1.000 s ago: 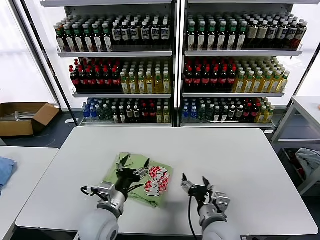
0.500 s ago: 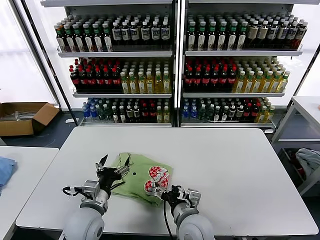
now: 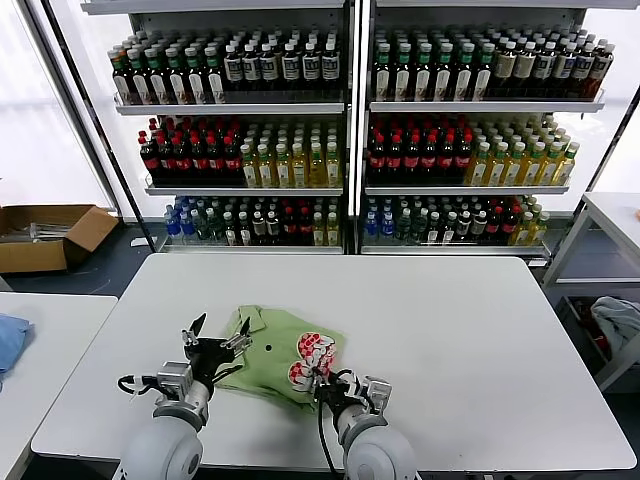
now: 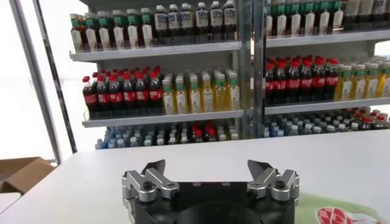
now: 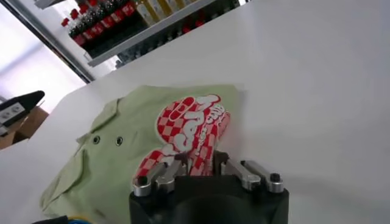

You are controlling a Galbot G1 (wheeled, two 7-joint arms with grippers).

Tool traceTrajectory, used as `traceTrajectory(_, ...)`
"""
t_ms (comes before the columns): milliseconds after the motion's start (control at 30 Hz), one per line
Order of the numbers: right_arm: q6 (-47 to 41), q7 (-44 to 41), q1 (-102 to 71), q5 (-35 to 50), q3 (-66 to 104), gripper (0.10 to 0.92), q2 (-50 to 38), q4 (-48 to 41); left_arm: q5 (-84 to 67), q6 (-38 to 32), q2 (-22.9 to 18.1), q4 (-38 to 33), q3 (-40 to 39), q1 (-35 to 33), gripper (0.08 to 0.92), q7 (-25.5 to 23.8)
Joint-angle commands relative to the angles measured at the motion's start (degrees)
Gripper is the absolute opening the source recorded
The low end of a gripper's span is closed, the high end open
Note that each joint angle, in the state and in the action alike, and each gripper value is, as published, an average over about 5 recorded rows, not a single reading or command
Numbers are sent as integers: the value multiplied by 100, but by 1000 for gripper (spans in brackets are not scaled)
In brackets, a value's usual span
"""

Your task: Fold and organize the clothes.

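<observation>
Leftmost, the left gripper (image 3: 213, 337) hovers with its fingers spread wide and empty just beside the folded light green polo shirt (image 3: 268, 357) on the white table (image 3: 480, 340), while the right gripper (image 3: 322, 373) pinches the shirt's near right edge.

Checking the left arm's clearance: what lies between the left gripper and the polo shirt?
Nothing: in the head view, the open left gripper hangs at the polo shirt's left edge.

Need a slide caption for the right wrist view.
Right tool closing on the folded green polo shirt's printed edge.
</observation>
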State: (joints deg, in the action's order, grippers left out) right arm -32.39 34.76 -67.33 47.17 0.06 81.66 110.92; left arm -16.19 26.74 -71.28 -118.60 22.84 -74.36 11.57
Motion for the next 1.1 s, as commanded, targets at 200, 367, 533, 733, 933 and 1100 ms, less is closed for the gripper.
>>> traceTrajectory(200, -57, -141, 91, -866, 274, 141, -668, 519, 13, 15, -62, -93, 24, -66, 823, 38)
traceTrajectory(367, -75, -411, 216, -888, 833, 106, -1533, 469, 28, 24, -132, -142, -23, -71, 823, 49)
traceTrajectory(533, -54, -1061, 506, -1568, 1239, 106, -2185, -406, 57, 30, -216, -198, -82, -106, 823, 54)
traceTrajectory(733, 280, -1590, 715, -2672, 1400, 106, -2094, -1097, 130, 33, -313, -248, -137, -207, 823, 30)
traceTrajectory(933, 775, -1681, 33, -3334, 1551, 189, -1696, 247, 226, 25, -399, -252, -187, -316, 823, -5)
traceTrajectory(1100, 727, -1551, -615, -3337, 1295, 336, -1388, 1211, 303, 8, -461, -270, -271, -363, 823, -34)
